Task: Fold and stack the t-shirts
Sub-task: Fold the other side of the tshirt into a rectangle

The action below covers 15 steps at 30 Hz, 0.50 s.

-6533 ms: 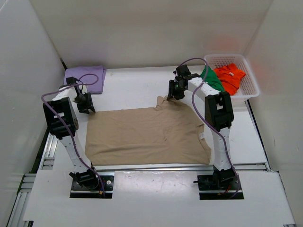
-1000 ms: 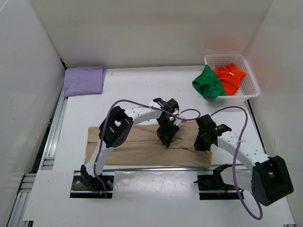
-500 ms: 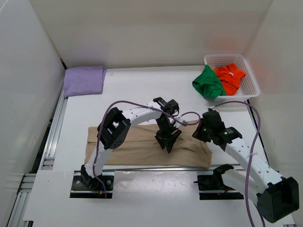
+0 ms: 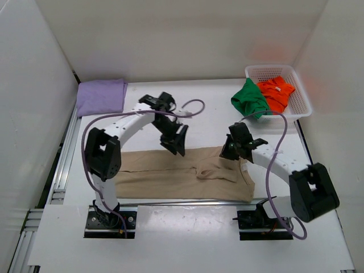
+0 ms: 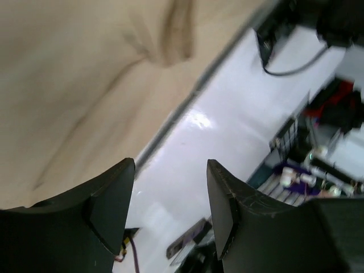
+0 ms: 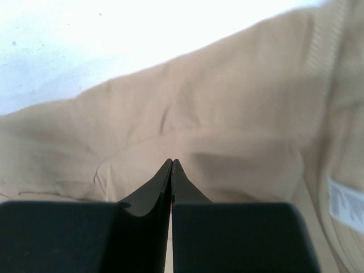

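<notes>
The tan t-shirt (image 4: 153, 176) lies at 6 o'clock on the tabletop (image 4: 187, 102), along the near edge. It is folded lengthwise into a long band, its collar end toward 3 o'clock and a small rumple right of the middle. It looks about half done to me: it would need folding across its length before it can join a pile. The left hand (image 4: 176, 147) hangs over the band's far edge near the middle, fingers spread with nothing between them. The right hand (image 4: 227, 152) sits low over the collar end, fingers pressed together, and I can see no cloth caught in them. Out at 10 o'clock the lavender t-shirt (image 4: 101, 96) rests as a neat folded square, so I'd count that one finished and the likely base of the stack. At 2 o'clock the green t-shirt (image 4: 250, 99) spills bunched over the near rim of the white lattice basket (image 4: 273, 68), and the orange-red t-shirt (image 4: 276, 91) is crumpled inside it; neither has been folded. That makes one shirt folded, one under way and two to go.
</notes>
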### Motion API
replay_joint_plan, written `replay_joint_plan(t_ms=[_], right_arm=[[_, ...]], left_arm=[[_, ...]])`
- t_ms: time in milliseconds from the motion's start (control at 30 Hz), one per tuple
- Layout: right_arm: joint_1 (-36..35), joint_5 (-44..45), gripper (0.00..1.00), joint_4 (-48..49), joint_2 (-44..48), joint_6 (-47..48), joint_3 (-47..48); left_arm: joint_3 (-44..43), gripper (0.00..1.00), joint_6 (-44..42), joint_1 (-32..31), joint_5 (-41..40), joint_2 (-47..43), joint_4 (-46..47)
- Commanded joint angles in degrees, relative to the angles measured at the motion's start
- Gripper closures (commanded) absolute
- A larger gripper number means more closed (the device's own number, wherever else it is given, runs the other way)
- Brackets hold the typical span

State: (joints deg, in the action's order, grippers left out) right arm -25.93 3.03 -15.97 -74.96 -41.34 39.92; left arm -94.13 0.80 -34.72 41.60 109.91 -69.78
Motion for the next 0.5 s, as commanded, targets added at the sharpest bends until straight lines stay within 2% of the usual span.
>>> replay_joint_plan(t_ms=[0,33,67,167,200,300,467], right_arm=[[0.2,-2.3,1.00,2.9,-4.7,2.8,3.1],[-0.4,-2.3,1.00,2.1,-5.4,3.5,3.1],[-1.0,-2.3,1.00,1.5,-5.9,4.6,3.6],[-3.1,-1.5,1.00,-1.9,-6.5,5.7,3.6],[-4.0,-0.1,1.00,-2.9,-6.5,5.7,3.6],[-7.0,2.2,1.00,-4.2,-5.4,6.3,2.4],[-10.8,6.9,1.00,-6.7,-2.7,4.2,-1.1]], left_arm=[[5.2,0.36,-0.8,5.3,-4.7,-2.9,3.8],[6.6,0.36,-0.8,6.0,-8.3,-3.5,5.3],[8.0,0.36,-0.8,6.0,-15.9,-3.5,8.1],[14.1,0.36,-0.8,8.3,-23.7,-6.0,11.3],[15.8,0.36,-0.8,8.3,-28.6,-6.6,13.9],[20.6,0.36,-0.8,8.3,-32.3,-6.5,15.5],[21.8,0.35,-0.8,8.3,-34.0,-2.8,16.1]])
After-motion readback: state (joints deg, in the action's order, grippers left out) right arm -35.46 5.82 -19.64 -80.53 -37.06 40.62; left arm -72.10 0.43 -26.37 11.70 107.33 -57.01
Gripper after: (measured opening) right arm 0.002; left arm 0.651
